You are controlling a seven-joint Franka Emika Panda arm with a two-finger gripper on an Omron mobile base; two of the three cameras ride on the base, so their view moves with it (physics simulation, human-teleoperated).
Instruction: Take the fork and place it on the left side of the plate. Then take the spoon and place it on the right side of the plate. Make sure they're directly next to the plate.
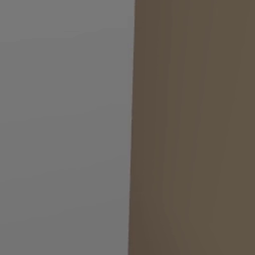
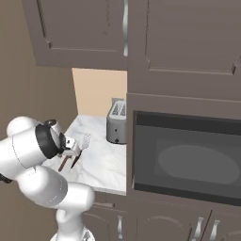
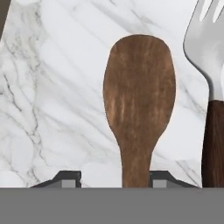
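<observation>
1. Two utensils lie side by side on the white marble tabletop (image 3: 57, 96) in the hand view: a brown wooden spoon (image 3: 140, 96) with a rounded oval bowl, and to its right the fork (image 3: 209, 48), silvery tines on a dark wooden handle.
2. End effector (image 3: 113, 178): its fingertips (image 3: 68, 178) flank the spoon's neck; whether they pinch it I cannot tell.
3. Right base view: a steel toaster (image 2: 116, 123) stands behind, a dark microwave (image 2: 186, 157) set into brown cabinets (image 2: 179, 37) at right. No readable writing.

Kitchen – toaster (image 2: 116, 122), cabinets (image 2: 80, 33), marble counter (image 2: 101, 162).
</observation>
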